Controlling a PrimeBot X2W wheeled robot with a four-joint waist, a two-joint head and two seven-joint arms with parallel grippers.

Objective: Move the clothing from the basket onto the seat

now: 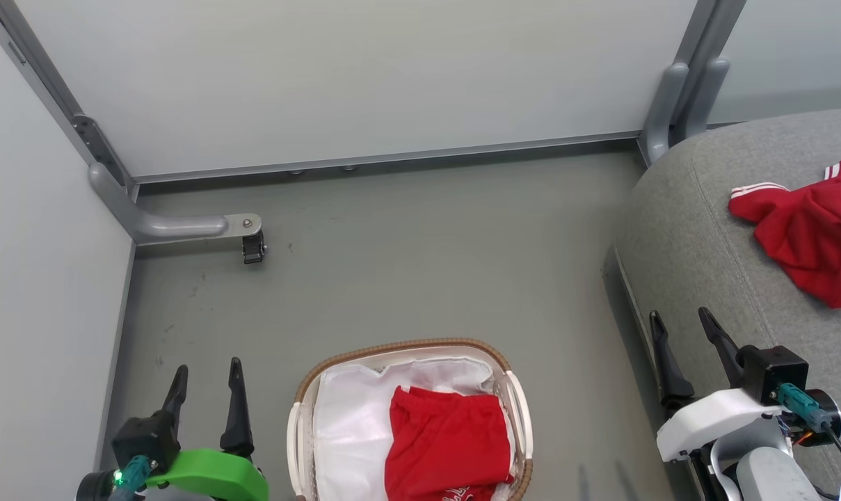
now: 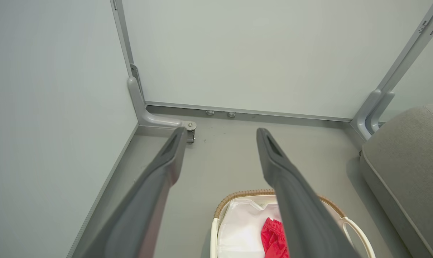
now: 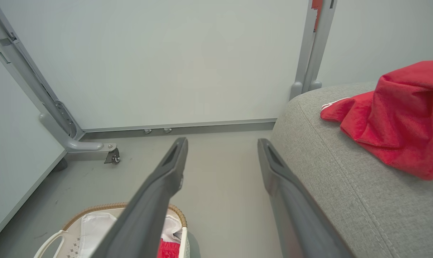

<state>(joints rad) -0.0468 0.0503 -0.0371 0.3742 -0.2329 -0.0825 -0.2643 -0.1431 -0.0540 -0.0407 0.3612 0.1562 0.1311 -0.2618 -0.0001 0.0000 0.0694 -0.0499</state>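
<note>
Status: one of two garments is across.

- Bright red soft garment with white stripe trim (image 1: 806, 229) lies crumpled on the large rounded grey fabric seat (image 1: 691, 236), well in from its left edge.
- Second bright red garment with white lettering (image 1: 444, 445) is still in the oval wicker-rimmed basket with white liner (image 1: 406, 346), which stands on the grey floor (image 1: 427, 243) left of the seat. It fills the basket's right half, against the right wall. The liner is bare on the left.
- Left fingers (image 1: 236, 400): spread wide, nothing between them, poised above the floor off the basket's left side.
- Right fingers (image 1: 665, 362): likewise spread and empty, over the seat's left edge.

Key relation: the remaining garment lies between the two arms, to the right of the left fingers and to the left of the right fingers. Its long axis runs from the basket's far side towards the near side, gathered hem at the far end. Distances look about even. I judge the right arm better placed, because the seat lies on its side.
</note>
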